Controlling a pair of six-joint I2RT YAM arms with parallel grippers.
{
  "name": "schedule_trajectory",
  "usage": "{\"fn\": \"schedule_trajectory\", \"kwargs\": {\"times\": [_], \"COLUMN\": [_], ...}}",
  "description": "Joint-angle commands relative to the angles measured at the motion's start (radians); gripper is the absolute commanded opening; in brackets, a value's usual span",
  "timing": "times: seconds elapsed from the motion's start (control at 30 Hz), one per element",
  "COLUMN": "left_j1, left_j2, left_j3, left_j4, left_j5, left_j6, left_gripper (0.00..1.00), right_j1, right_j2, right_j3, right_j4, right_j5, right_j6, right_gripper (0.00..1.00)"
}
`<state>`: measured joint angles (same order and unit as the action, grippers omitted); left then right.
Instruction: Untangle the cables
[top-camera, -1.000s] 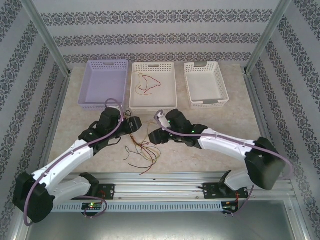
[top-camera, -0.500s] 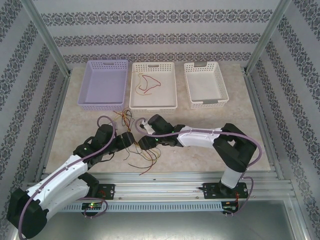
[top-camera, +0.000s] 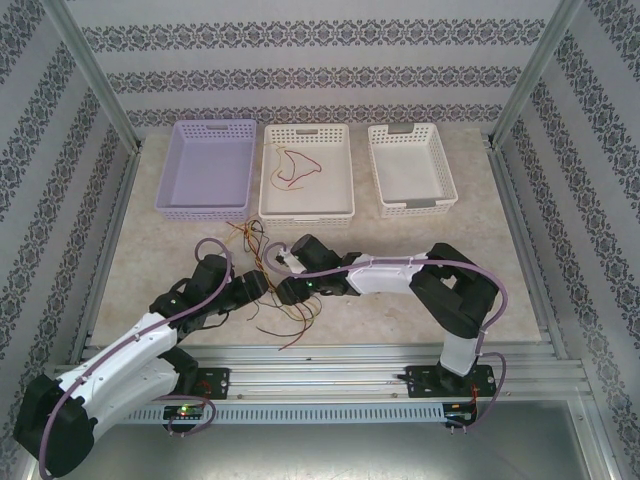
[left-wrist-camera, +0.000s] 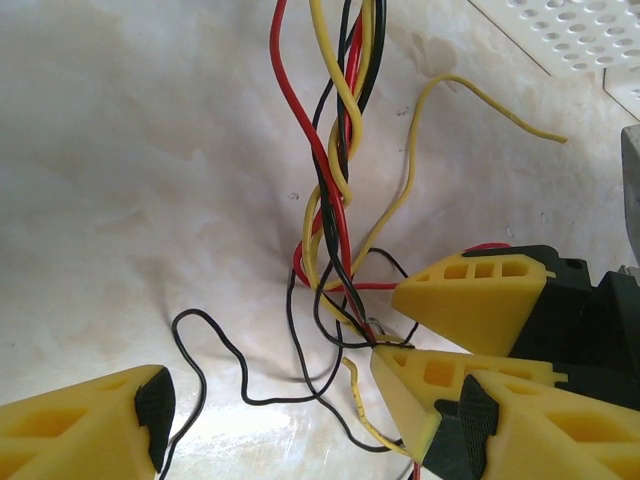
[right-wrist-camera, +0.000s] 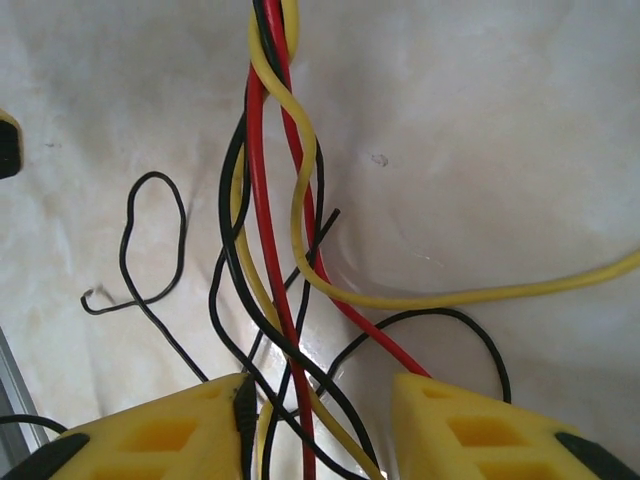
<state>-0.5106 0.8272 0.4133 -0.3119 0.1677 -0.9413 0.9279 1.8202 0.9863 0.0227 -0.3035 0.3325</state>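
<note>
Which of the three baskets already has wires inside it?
The middle white basket: thin red and tan wires lie on its floor.

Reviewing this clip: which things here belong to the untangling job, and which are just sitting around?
Belongs to the job:
- tangled cables on the table
- left gripper and right gripper, both open at the tangle
- probably the middle white basket, holding a few separate cables

Just sitting there:
- purple basket
- right white basket

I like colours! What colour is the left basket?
Pale purple; the basket shows best from the top camera.
</note>
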Motion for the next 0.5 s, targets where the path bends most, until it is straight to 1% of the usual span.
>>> {"fn": "schedule_trajectory", "kwargs": {"times": [0.0, 0.13, 0.2, 0.23, 0.43, 0.47], "left_j1": [-0.006, -0.007, -0.006, -0.008, -0.007, -0.006], "left_j2": [-0.006, -0.003, 0.000, 0.000, 0.000, 0.001], "left_j3": [-0.015, -0.022, -0.025, -0.025, -0.024, -0.024], "left_j4": [0.024, 0.032, 0.034, 0.033, 0.028, 0.027], "left_j5": [0.005, 0.004, 0.006, 0.005, 0.001, 0.002], "left_j6": [-0.013, -0.014, -0.015, -0.015, -0.013, -0.012], "left_gripper": [0.76, 0.76, 0.76, 0.76, 0.76, 0.76], "right_j1": [0.015, 0.017, 0.017, 0.017, 0.017, 0.017], "right_j2": [-0.046, -0.033, -0.026, -0.024, -0.031, -0.038], "right_j3": [-0.017, -0.019, -0.023, -0.023, -0.007, -0.001], "right_j4": [0.051, 0.039, 0.041, 0.042, 0.016, 0.003], "right_j5": [-0.040, -0.052, -0.061, -0.064, -0.052, -0.049], "right_j6": [-0.015, -0.019, -0.018, -0.018, -0.030, -0.034], "right_gripper": [0.44, 0.44, 0.42, 0.40, 0.15, 0.09]}}
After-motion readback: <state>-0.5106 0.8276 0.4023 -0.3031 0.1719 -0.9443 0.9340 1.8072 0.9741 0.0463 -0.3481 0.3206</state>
